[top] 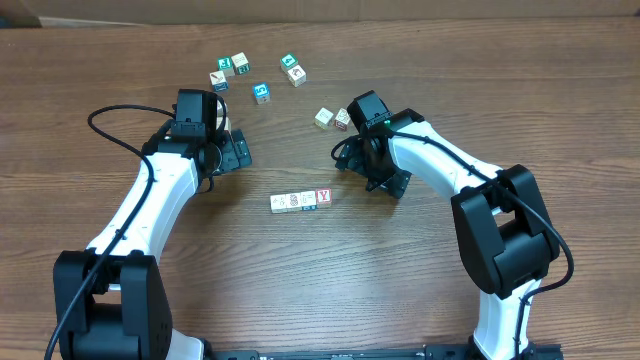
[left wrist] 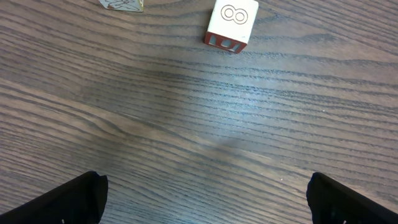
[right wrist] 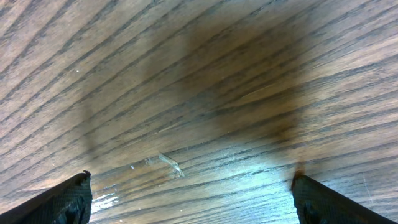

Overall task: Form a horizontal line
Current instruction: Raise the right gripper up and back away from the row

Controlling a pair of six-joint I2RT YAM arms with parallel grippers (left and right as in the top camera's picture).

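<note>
The horizontal line point(top: 300, 200) is a short straight row of touching small white letter cubes at the table's middle, and its right end cube shows a red Y point(top: 323, 197). My left gripper point(top: 238, 152) is open and empty, up and to the left of the row. In the left wrist view its fingertips point(left wrist: 205, 199) spread over bare wood. My right gripper point(top: 385, 183) is open and empty, just right of the Y end, apart from it. The right wrist view point(right wrist: 193, 199) shows only bare wood between its fingers. The row is out of view in both wrist views.
Two loose cubes point(top: 323, 117) point(top: 342, 119) lie beside the right arm's wrist. A white cube with a looped mark and a red side point(left wrist: 231, 23) and another cube point(left wrist: 121, 4) lie ahead of the left gripper. Several teal, blue and red-faced cubes point(top: 261, 92) are scattered at the back.
</note>
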